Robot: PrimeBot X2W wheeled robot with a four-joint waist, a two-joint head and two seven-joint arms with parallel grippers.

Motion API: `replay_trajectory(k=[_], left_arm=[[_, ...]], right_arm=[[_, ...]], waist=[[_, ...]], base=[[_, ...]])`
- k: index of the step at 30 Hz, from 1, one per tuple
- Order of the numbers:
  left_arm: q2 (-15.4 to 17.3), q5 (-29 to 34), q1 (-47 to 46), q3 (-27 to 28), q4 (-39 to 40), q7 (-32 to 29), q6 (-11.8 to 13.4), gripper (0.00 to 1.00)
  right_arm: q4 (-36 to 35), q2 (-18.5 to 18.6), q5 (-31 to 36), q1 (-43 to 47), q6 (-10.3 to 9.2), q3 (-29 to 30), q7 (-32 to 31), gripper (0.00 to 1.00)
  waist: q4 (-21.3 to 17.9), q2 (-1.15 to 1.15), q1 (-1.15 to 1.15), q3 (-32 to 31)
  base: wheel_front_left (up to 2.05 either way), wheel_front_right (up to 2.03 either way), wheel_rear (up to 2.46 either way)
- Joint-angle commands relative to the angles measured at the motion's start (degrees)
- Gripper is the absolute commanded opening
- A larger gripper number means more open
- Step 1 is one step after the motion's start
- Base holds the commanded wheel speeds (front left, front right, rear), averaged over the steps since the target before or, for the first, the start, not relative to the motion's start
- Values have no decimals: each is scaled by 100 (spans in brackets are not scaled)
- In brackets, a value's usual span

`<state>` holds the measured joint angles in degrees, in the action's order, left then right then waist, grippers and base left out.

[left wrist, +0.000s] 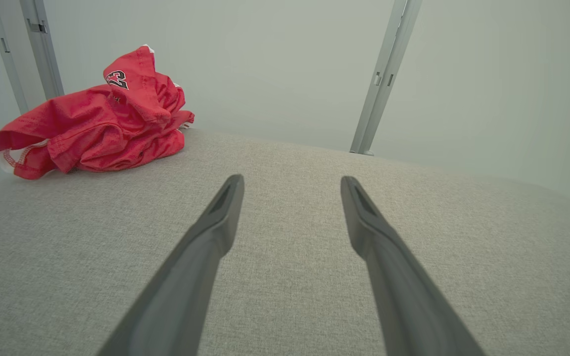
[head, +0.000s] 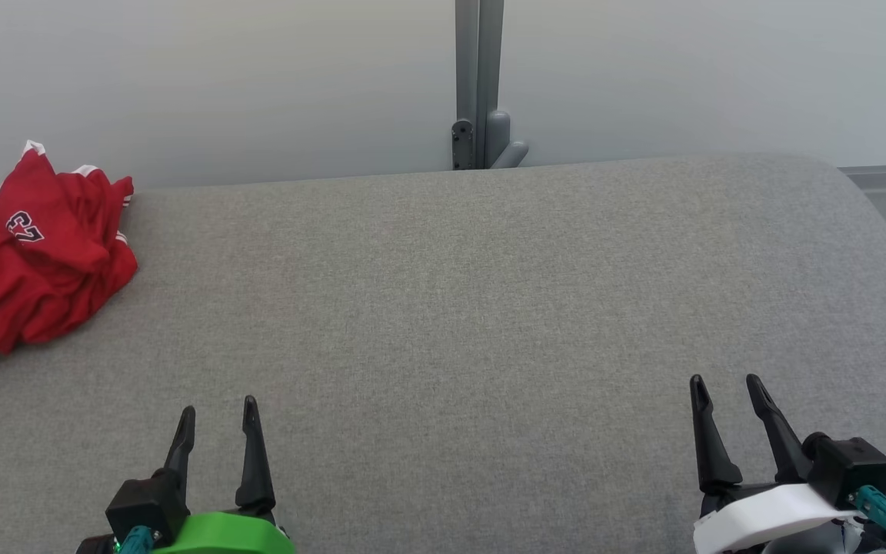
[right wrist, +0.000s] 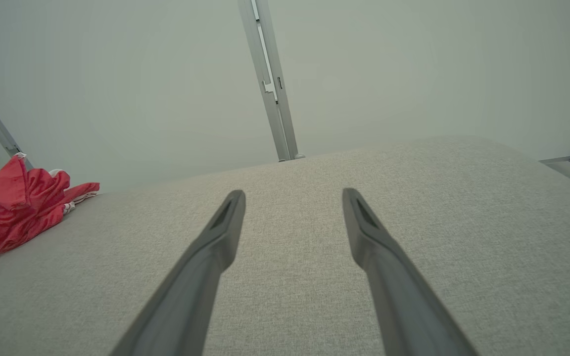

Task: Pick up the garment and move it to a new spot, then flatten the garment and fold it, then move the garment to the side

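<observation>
Stretching across the head view is a broad grey woven fabric surface (head: pixel 443 308) with a rounded far right corner; it is meeting a plain pale wall (head: pixel 220 77) along its far edge; a grey metal upright post (head: pixel 478 69) is rising behind the middle of that edge.

One crumpled red garment (head: pixel 35 254) of shiny fabric, with white trim and a dark printed number, is lying heaped at the far left corner of the surface; its left side is running out of the head view.

Two grippers are showing at the near side; the left gripper (head: pixel 218 406), on a green mount, is sitting at the lower left; the right gripper (head: pixel 724 379), on a white mount, is sitting at the lower right; each is showing two long dark fingers pointing toward the wall. Both pairs of jaws are standing wide apart with nothing between them; both grippers are staying well apart from the garment, the left one being the nearer to it.
</observation>
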<state>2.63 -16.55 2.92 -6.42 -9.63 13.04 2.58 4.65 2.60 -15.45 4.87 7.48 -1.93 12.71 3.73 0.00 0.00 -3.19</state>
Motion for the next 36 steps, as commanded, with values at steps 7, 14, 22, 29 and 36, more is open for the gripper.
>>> replay_trajectory(k=[7,14,22,29,36], left_arm=[[36,276,75,-1,-50,114,-106,100],[39,424,98,-55,-131,176,-141,100],[42,529,111,-98,-217,219,-154,100],[41,460,104,-88,-252,219,-180,100],[41,444,94,-91,-269,219,-193,100]], right_arm=[[-21,39,408,87,2,-31,132,100],[-14,40,618,107,2,-102,199,100],[19,41,804,130,1,-145,259,100],[22,41,770,131,1,-138,257,100],[10,41,764,134,1,-124,256,100]], waist=[[28,0,0,-36],[38,0,0,-56],[59,0,0,-72],[59,0,0,-69],[55,0,0,-62]], base=[[0,0,0],[0,0,0],[0,0,0],[0,0,0],[0,0,0]])
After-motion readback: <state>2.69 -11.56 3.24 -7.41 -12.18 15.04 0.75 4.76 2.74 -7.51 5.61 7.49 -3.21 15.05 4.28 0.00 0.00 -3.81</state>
